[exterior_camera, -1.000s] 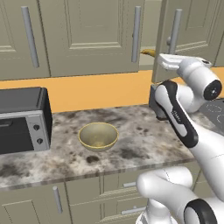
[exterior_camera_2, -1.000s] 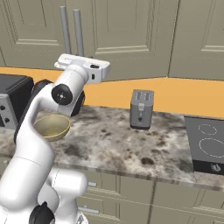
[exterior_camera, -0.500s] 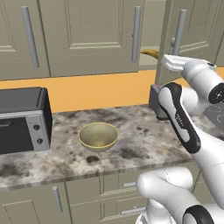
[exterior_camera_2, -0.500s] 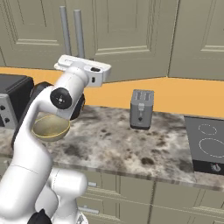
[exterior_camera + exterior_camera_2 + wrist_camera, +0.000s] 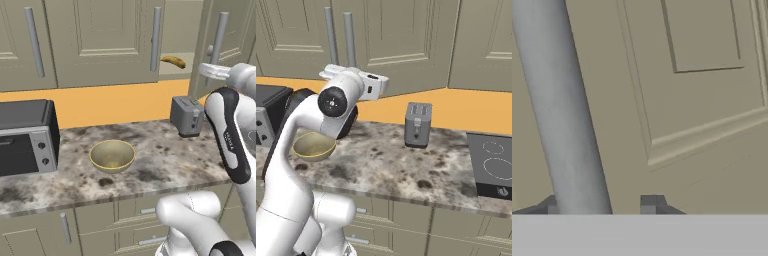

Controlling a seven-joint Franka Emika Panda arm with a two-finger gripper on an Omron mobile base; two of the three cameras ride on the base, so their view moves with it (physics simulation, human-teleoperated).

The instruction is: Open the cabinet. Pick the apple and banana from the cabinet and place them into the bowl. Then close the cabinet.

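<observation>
Hand view: the gripper (image 5: 599, 205) straddles the lower end of a long grey vertical bar handle (image 5: 564, 110), one small dark fingertip (image 5: 549, 205) on either side of it; the jaws are open around this handle. Behind it lies the olive-beige panelled door (image 5: 702, 100) of the wall cabinet.

Left base view: that right-hand door (image 5: 225, 45) stands swung partly outward, and the gap beside it exposes the plain beige interior, where a small curved yellow banana (image 5: 173, 61) with brownish marks lies on the shelf. The left door (image 5: 100, 40) of the cabinet is flat and closed. The apple cannot be made out. On the speckled grey-brown stone worktop (image 5: 160, 165) below, a round shallow yellow-olive bowl (image 5: 112, 155) with a glossy golden inside sits between a dark toaster oven (image 5: 25, 135) and a small grey toaster (image 5: 187, 116), touching neither.

Right base view: the bowl (image 5: 313, 146) shows partly behind the white arm, the toaster (image 5: 418, 125) stands mid-worktop, and a black hob (image 5: 493, 167) lies at the right edge.
</observation>
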